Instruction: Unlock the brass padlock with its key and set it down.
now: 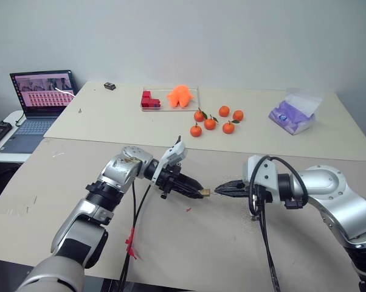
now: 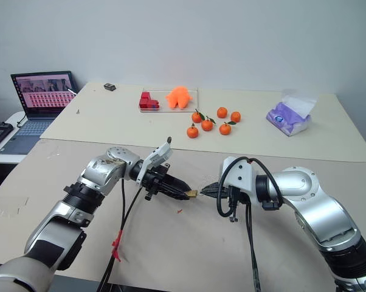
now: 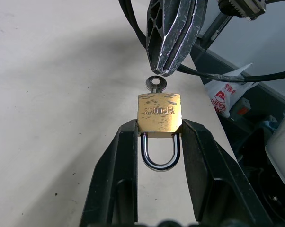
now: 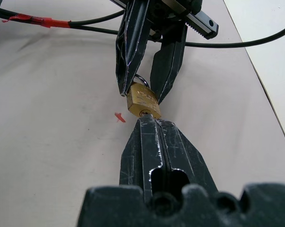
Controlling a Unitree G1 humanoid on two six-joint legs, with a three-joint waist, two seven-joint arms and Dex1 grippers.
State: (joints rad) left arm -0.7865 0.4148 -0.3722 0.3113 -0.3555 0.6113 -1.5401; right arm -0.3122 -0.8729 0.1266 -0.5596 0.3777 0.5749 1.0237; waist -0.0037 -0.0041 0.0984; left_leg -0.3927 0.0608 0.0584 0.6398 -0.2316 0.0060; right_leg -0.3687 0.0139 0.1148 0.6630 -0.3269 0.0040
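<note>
Brass padlock (image 3: 159, 112): clamped by its sides between the 2 black fingers of the left gripper (image 3: 159, 142), held up above the table (image 1: 231, 255), silver shackle (image 3: 160, 153) pointing back into that gripper
Key (image 3: 155, 84): silver, its round head sticking out of the padlock's bottom face
Right gripper (image 4: 152, 118): clenched tight, both fingers pressed together, tips meeting the key end of the padlock; whether they actually pinch the key cannot be told
Left gripper: grasping the padlock, pointing toward the right gripper, tip to tip
Table: beige, with a small red scrap (image 4: 119, 116) lying under the grippers
Far side: 6 tangerines (image 1: 210, 123) in a loose cluster, a purple tissue pack (image 1: 292, 117), red blocks (image 1: 149, 100) and an orange toy (image 1: 180, 96) on a tray
Left edge: open laptop (image 1: 42, 97)
</note>
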